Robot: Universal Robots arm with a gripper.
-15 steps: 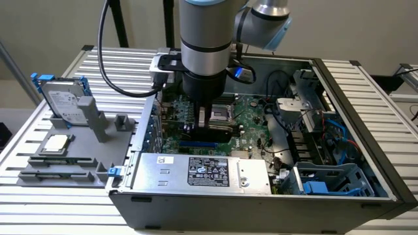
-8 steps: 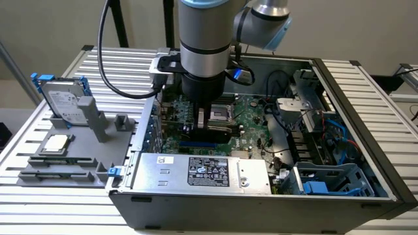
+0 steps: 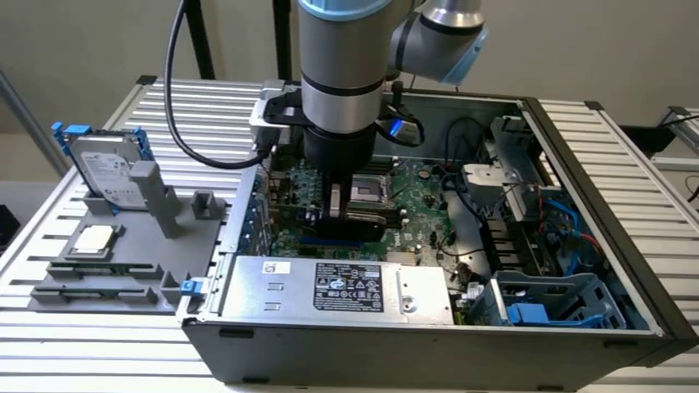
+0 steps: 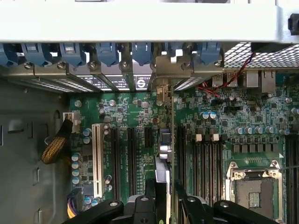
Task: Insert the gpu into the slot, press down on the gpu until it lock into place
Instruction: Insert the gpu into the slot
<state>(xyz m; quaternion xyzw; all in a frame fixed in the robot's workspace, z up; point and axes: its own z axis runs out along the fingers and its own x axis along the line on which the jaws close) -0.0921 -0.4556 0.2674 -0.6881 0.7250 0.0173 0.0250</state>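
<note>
My gripper [image 4: 163,198] reaches down inside the open computer case [image 3: 590,246], over the green motherboard [image 4: 140,116]. It is shut on the gpu [image 4: 164,156], a thin dark card seen edge-on from above between the two black fingers [image 4: 150,189]. The card stands upright, and its metal bracket end [image 4: 161,70] sits against the row of rear brackets. It lies in line with the black expansion slots [image 4: 131,158], just beside them; its lower edge and the slot under it are hidden. In the exterior view the gpu [image 3: 366,223] hangs low over the board below the gripper [image 3: 355,205].
A silver labelled power-supply box [image 3: 339,286] fills the case's near side. A white slot [image 4: 97,158], memory slots [image 4: 208,154] and the CPU socket [image 4: 254,189] flank the card. A yellow-sleeved cable [image 4: 56,144] lies nearby. On the exterior view's left, a grey fixture holds a hard drive [image 3: 104,168].
</note>
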